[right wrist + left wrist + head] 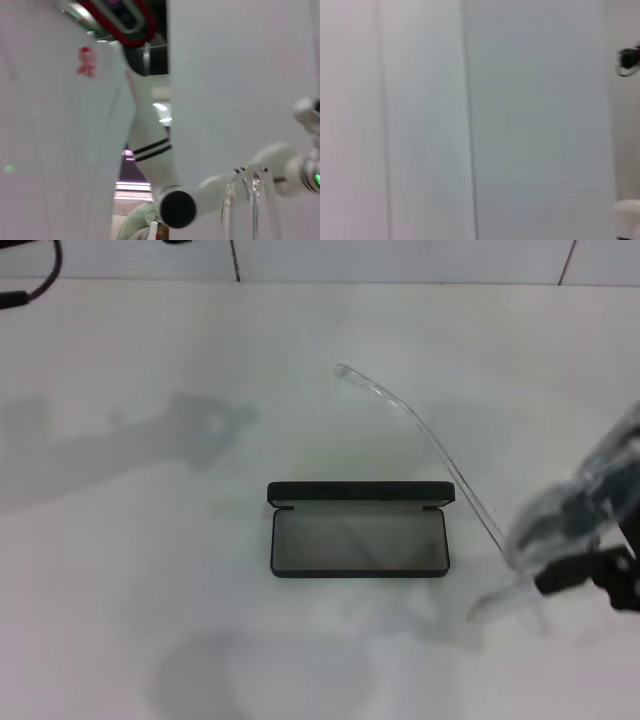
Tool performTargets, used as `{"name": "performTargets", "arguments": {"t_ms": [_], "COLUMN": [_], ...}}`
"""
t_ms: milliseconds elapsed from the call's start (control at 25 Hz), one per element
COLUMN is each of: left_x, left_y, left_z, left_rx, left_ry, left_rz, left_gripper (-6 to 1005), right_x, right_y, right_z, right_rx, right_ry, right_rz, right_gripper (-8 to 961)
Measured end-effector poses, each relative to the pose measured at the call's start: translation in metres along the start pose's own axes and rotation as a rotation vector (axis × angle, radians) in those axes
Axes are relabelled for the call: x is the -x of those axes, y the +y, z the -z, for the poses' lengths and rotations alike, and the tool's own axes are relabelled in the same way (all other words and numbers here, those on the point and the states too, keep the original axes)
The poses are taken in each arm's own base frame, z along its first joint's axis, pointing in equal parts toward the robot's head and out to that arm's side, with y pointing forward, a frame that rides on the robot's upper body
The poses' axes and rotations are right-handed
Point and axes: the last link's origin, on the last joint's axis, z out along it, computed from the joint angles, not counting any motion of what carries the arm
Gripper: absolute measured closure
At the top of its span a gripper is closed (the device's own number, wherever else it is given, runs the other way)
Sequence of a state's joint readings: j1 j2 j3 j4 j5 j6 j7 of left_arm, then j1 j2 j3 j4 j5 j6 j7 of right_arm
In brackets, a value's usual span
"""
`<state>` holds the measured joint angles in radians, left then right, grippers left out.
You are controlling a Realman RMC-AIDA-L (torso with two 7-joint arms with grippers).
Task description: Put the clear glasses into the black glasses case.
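The black glasses case lies open near the middle of the white table, its lid standing up on the side toward the table's far edge and its grey-lined tray facing upward with nothing in it. Bare table surface runs all around the case: a broad stretch toward the left edge, a wide band up to the far edge where the tiled wall begins, and open room toward the near edge. On the case's right side the gap is narrower. There the right gripper reaches in from the table's right edge, tilted and blurred, and it is clamped on the clear glasses at their lens end, just beside the case's right near corner and apart from it. One clear arm of the glasses sweeps up and away in a long curve toward the far edge, passing above the case's right far corner. The right wrist view shows the clear frame close to the camera. Only a sliver of the left gripper appears, at the head view's top edge.
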<state>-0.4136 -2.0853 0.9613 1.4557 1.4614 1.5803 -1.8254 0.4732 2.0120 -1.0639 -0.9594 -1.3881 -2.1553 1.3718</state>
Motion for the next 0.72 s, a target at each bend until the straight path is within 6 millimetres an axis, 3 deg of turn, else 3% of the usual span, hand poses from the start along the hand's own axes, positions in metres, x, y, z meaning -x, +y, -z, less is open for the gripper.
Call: {"name": "performTargets", "arguments": {"t_ms": [440,720], "left_x": [0.046,0.059], "left_y": [-0.015,0.000], "left_z": [-0.008,-0.030], "left_rx": [0.005,0.141], "left_ry": [-0.017,-0.035], "left_rz": [0.219,0.320], "left_gripper": [928,928], "right_x": [0.018,0.011], "right_y": [0.007,0.002], "right_z": [-0.006,0.000], "right_rx": [0.021,-0.034], "right_ry": [-0.053,-0.100], "right_rz": [0.206,0.226], "right_gripper": [833,833]}}
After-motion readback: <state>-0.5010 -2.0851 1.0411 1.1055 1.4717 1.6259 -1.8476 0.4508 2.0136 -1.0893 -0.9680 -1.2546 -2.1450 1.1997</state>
